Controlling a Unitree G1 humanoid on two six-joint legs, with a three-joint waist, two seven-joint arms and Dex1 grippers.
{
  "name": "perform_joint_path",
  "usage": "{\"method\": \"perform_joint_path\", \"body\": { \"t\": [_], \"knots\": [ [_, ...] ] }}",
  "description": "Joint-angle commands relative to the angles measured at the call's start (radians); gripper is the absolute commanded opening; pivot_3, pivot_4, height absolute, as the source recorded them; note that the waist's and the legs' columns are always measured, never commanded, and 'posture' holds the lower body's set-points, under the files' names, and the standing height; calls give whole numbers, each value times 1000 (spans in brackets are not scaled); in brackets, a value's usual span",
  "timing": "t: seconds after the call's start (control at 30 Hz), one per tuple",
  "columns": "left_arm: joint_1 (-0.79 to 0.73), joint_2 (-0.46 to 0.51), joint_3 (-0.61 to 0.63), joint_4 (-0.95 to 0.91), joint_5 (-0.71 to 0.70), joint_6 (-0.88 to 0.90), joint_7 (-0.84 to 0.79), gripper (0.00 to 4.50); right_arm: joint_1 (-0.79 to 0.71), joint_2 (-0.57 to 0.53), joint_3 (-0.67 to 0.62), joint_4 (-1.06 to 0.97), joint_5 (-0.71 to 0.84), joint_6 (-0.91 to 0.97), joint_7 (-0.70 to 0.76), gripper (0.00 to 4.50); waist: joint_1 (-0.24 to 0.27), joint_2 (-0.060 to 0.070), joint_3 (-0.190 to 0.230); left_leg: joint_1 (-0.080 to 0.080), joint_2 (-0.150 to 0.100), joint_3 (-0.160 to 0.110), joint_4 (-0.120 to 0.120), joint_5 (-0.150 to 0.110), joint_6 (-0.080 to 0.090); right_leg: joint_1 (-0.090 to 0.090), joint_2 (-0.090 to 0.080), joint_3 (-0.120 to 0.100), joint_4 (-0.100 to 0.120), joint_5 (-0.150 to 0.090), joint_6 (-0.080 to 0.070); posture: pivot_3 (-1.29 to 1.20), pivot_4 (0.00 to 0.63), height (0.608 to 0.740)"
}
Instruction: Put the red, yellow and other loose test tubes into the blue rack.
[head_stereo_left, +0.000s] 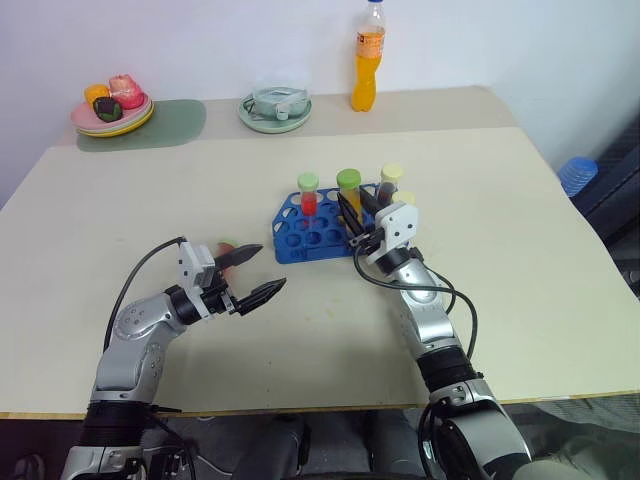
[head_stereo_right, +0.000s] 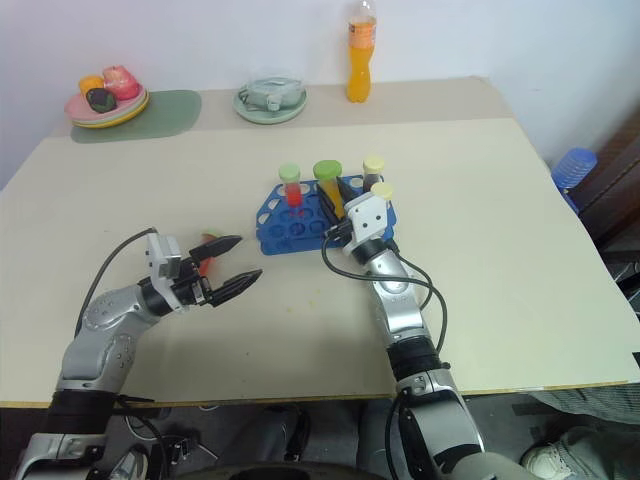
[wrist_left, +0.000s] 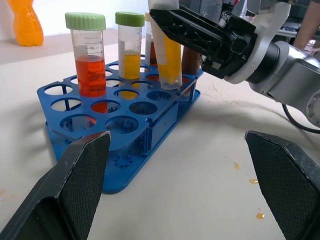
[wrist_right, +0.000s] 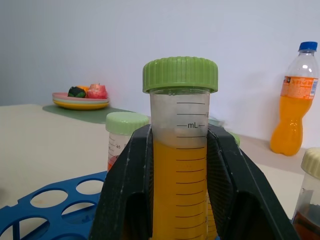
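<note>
- Desk (head_stereo_left: 520, 300): a pale surface carrying everything; the working area sits at its middle, with unrelated items kept along the far edge.
- Blue rack (head_stereo_left: 290, 245): stands near the middle of the desk, just ahead of the right arm. Several of its round holes are open on the near side, so there is room for more tubes.
- Right gripper (head_stereo_left: 352, 215): its two black fingers are clamped on a green-capped yellow tube (wrist_right: 180, 165), held upright over the near side of the rack. In my judgement the upright hold serves to line the tube's base up with a hole; the left wrist view shows its base at the level of the rack's top plate, but I cannot tell whether it is seated.
- Left gripper (head_stereo_left: 252, 275): fingers spread wide, holding nothing, hovering level above the desk near the rack's left end. It looks placed ready for the next pick.
- Orange bottle (head_stereo_left: 368, 58), pale green dish (head_stereo_left: 275, 110) and plate of toy food (head_stereo_left: 112, 108): at the back, well apart from the work.
- Red tube (wrist_left: 90, 60): stands upright in the rack, green cap on.
- Loose tube (head_stereo_right: 207, 245): lies on the desk just beside the left gripper's far finger, mostly hidden; it remains to be racked.
</note>
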Motion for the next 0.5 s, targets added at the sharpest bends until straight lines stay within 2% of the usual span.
{"method": "perform_joint_path", "body": {
  "t": [0.03, 0.33, 0.47, 0.5],
  "knots": [
    [-5, 5, 12, -35, -16, 3, 6, 4422, 10, 16, 13, 22, -5, -5, -1, 1045, 0, 0, 0, 0, 0, 0, 0, 0, 0, 0, 0, 0, 0, 0, 0, 0, 150, 740],
    [-5, 4, 15, -43, -18, 12, 13, 4422, 23, 25, 10, 27, 33, -11, 37, 1045, 0, 0, 0, 0, 0, 0, 0, 0, 0, 0, 0, 0, 0, 0, 0, 0, 150, 740],
    [-4, 1, 15, -42, -20, 10, 17, 4422, 25, 26, 0, 27, 47, -25, 49, 2614, -1, 0, 0, 0, 0, 0, -1, 0, 0, 0, 0, 0, 0, 0, 0, 0, 150, 740],
    [-3, 1, 15, -42, -20, 10, 18, 4422, 23, 24, 0, 31, 40, -30, 46, 3176, -1, 0, 0, 0, 0, 0, -1, 0, 0, 0, 0, 0, 0, 0, 0, 0, 150, 740]
  ]
}}
